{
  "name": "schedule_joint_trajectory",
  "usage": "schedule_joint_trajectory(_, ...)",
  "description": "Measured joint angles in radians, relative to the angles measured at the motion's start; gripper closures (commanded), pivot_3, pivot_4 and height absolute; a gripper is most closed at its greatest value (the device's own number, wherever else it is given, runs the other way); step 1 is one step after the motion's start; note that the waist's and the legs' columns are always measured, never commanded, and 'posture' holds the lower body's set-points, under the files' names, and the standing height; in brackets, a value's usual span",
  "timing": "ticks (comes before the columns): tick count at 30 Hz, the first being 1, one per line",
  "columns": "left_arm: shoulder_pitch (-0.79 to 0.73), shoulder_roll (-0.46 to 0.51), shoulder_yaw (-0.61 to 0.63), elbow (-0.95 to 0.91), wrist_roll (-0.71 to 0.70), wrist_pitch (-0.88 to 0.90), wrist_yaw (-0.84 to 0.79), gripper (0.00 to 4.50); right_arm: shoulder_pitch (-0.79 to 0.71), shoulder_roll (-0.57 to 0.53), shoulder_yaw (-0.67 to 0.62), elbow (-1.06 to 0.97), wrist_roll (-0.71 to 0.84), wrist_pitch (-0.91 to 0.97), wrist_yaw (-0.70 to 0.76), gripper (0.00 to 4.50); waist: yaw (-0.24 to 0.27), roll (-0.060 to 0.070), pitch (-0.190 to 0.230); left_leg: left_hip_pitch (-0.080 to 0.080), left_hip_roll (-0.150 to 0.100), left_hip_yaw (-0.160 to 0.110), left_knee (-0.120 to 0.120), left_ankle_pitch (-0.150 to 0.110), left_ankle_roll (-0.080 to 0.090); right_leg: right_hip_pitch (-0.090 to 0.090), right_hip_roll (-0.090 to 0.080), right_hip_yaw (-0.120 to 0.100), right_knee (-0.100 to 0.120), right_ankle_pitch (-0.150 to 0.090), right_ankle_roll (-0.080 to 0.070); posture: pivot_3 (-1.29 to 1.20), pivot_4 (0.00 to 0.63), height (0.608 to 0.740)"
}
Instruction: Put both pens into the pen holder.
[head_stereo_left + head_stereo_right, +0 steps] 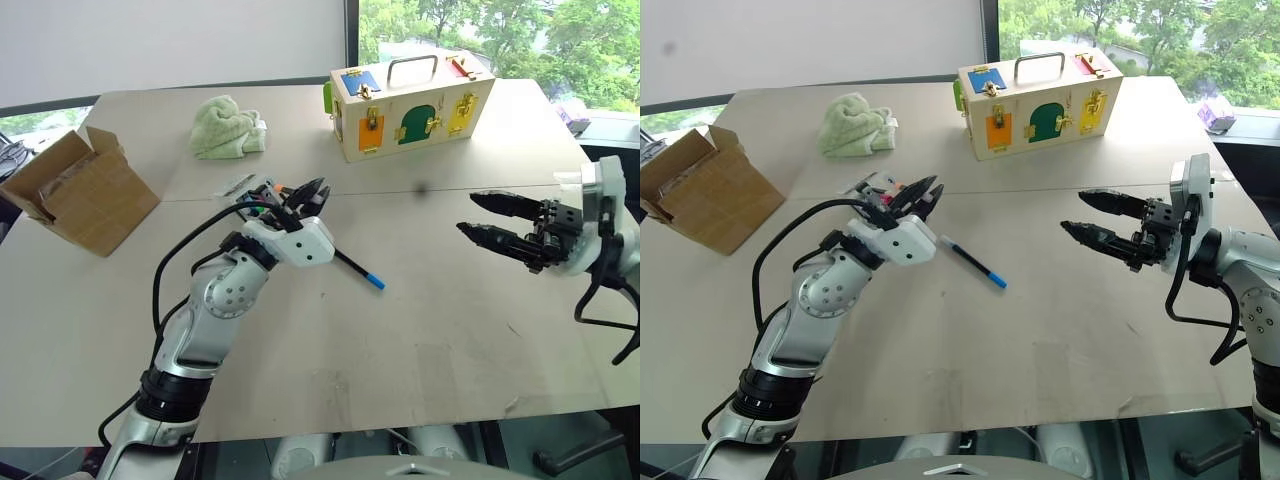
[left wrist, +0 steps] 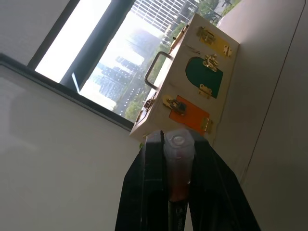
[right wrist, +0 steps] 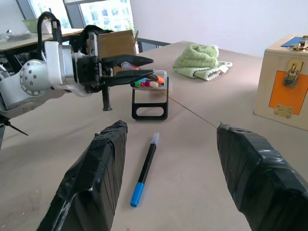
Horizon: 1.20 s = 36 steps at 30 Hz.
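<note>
Orange-ended pen (image 3: 132,65) is clamped between the closed fingers of the left gripper (image 3: 144,67), carried above the table (image 1: 420,300). In the left wrist view the clear cap end with an orange band pokes out past the fingertips.

Pen holder (image 3: 150,91) sits on the table directly under and just past that gripper's tip; its black loop handle faces the right gripper, and a row of coloured bits shows in the tray (cannot tell what they are).

Blue-tipped pen (image 1: 973,262) lies flat on the table, near the holder on the side toward the robot's right, untouched, blue end pointing away from the holder.

Right gripper (image 1: 1095,216) hangs above the table well apart from the holder, fingers spread wide, nothing between them.

Step in hand, as I judge it: placing the held pen. To do it well, line the barrel up with the long axis of the tray, lower until the pen is nearly resting inside, then release; dropping from this height risks a bounce out of the shallow tray. Keep clear of the loop handle.

Farther from the holder: a green cloth (image 1: 226,127), a cardboard box (image 1: 80,190), a wooden box (image 1: 410,105) with coloured doors and brass latches.

No readable brand, label or writing anywhere.
</note>
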Motion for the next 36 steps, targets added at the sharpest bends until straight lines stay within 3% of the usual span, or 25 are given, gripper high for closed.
schedule_joint_trajectory(18, 0.004, 0.016, 0.056, 0.068, 0.036, 0.044, 0.029, 4.5, 0.011, 0.008, 0.0, 0.005, -0.02, -0.014, 0.006, 1.35, 0.001, 0.0, 0.0, 0.0, 0.0, 0.0, 0.0, 0.0, 0.0, 0.0, 0.0, 0.0, 0.001, 0.0, 0.0, 0.0, 0.15, 0.74)
schedule_joint_trajectory(19, -0.002, 0.017, 0.059, 0.077, 0.034, 0.04, 0.034, 3.5, 0.011, 0.008, 0.0, 0.005, -0.021, -0.015, 0.006, 1.3, 0.001, 0.0, 0.0, 0.0, 0.0, 0.0, 0.0, 0.0, 0.0, 0.0, 0.0, 0.0, 0.001, 0.0, 0.0, 0.0, 0.15, 0.74)
schedule_joint_trajectory(23, -0.013, 0.016, 0.071, 0.108, 0.008, 0.025, 0.042, 1.94, 0.018, 0.013, 0.001, 0.005, -0.029, -0.018, 0.005, 1.3, 0.002, 0.0, 0.0, 0.0, 0.0, 0.0, 0.0, 0.0, 0.0, 0.0, 0.0, 0.0, 0.001, 0.0, 0.0, 0.0, 0.15, 0.74)
schedule_joint_trajectory(27, -0.013, 0.017, 0.084, 0.111, 0.017, 0.015, 0.079, 0.03, 0.021, 0.015, 0.001, 0.005, -0.035, -0.024, 0.005, 1.3, 0.002, 0.0, 0.0, 0.0, 0.0, 0.0, 0.0, 0.0, 0.0, 0.0, 0.0, 0.0, 0.001, 0.0, 0.0, 0.0, 0.15, 0.74)
schedule_joint_trajectory(36, -0.005, 0.021, 0.094, 0.11, 0.013, 0.015, 0.1, 0.03, 0.021, 0.019, 0.002, 0.005, -0.036, -0.03, 0.004, 1.3, 0.002, 0.0, 0.0, 0.0, 0.0, 0.0, 0.0, 0.0, 0.0, 0.0, 0.0, 0.0, 0.001, 0.0, 0.0, 0.0, 0.15, 0.74)
